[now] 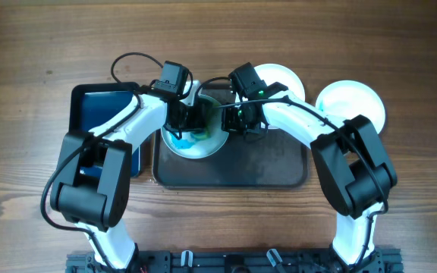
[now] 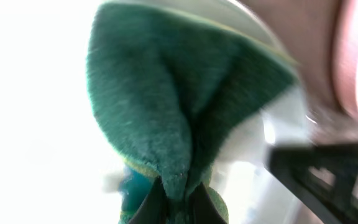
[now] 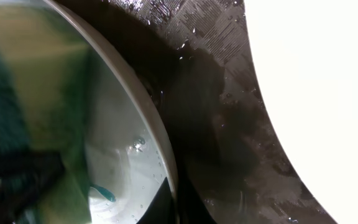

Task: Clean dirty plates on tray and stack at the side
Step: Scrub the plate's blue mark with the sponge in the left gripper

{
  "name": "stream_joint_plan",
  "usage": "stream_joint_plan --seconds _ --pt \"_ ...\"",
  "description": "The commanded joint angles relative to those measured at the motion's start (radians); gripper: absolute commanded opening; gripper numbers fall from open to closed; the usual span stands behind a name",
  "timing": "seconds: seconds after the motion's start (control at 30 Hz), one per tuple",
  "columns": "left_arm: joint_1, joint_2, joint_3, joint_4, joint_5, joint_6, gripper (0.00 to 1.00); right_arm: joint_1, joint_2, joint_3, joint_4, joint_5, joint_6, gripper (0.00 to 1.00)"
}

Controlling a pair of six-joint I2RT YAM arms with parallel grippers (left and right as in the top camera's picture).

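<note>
A white plate [image 1: 196,144] with a blue-teal smear lies on the left part of the dark tray [image 1: 264,163]. My left gripper [image 1: 190,121] is shut on a green sponge [image 2: 166,106] pressed onto this plate. My right gripper [image 1: 232,121] is shut on the plate's right rim [image 3: 160,143], one finger inside and one outside. A teal streak [image 3: 103,194] shows on the wet plate next to the sponge [image 3: 36,99]. A second plate [image 1: 285,78] lies at the tray's back right corner. A third plate [image 1: 353,101] lies on the wooden table to the right.
A smaller black tray with a blue bottom [image 1: 97,110] stands left of the dark tray, under my left arm. The dark tray's surface [image 3: 229,93] is wet. The white edge of the second plate [image 3: 316,93] shows close on the right in the right wrist view.
</note>
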Motion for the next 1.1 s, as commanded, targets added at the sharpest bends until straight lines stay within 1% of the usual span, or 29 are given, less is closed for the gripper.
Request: stream_joint_plan --seconds 0.0,0.03,0.13,0.17,0.27,0.3,0.33,0.4,0.47,0.57,0.63,0.67,0.77,0.8,0.93,1.0,1.07 --pt "0.006 0.012 -0.007 -0.034 -0.500 -0.222 0.04 -0.005 0.023 0.013 -0.001 -0.002 0.006 0.04" --pt "0.006 0.012 -0.007 -0.074 -0.559 -0.272 0.04 -0.005 0.023 0.013 -0.001 -0.002 0.006 0.04" --pt "0.003 0.013 -0.007 -0.158 -0.513 -0.287 0.04 -0.005 0.023 0.013 0.001 -0.001 0.006 0.04" --pt "-0.002 0.012 -0.007 -0.190 -0.464 -0.287 0.04 -0.005 0.023 0.013 0.002 -0.001 0.006 0.04" --pt "-0.027 0.012 -0.007 -0.248 -0.158 -0.286 0.04 -0.005 0.023 0.013 0.006 -0.002 0.006 0.04" --pt "-0.039 0.012 -0.007 -0.256 -0.042 -0.267 0.04 -0.005 0.023 0.013 0.006 -0.002 0.006 0.04" --pt "-0.047 0.012 -0.007 -0.256 0.032 -0.233 0.04 -0.005 0.023 0.013 0.006 -0.002 0.006 0.04" --pt "-0.079 0.012 -0.007 -0.246 0.235 -0.092 0.04 -0.005 0.023 0.013 0.006 -0.002 0.006 0.04" --pt "-0.104 0.012 -0.007 -0.229 0.301 -0.021 0.04 -0.005 0.023 0.013 0.006 -0.002 0.006 0.04" --pt "-0.128 0.012 -0.007 -0.144 0.293 -0.019 0.04 -0.005 0.023 0.013 0.005 -0.002 0.006 0.04" --pt "-0.128 0.012 -0.007 -0.086 0.265 -0.020 0.04 -0.005 0.023 0.013 0.002 -0.002 0.006 0.04" --pt "-0.124 0.012 -0.007 -0.050 0.211 -0.025 0.04 -0.005 0.023 0.013 0.000 -0.002 0.006 0.04" --pt "-0.117 0.012 -0.007 -0.007 0.041 -0.034 0.04 -0.005 0.023 0.013 -0.001 -0.002 0.006 0.04" --pt "-0.107 0.012 -0.007 0.009 -0.211 -0.123 0.04 -0.005 0.023 0.013 -0.001 -0.002 0.007 0.05" --pt "-0.083 0.012 -0.007 0.007 -0.501 -0.227 0.04 -0.005 0.023 0.013 0.000 -0.002 0.006 0.05" --pt "-0.073 0.012 -0.007 -0.014 -0.595 -0.267 0.04 -0.005 0.023 0.013 0.002 -0.002 0.006 0.04" --pt "-0.071 0.012 -0.007 -0.074 -0.599 -0.269 0.04 -0.005 0.023 0.013 0.004 -0.002 0.007 0.04"
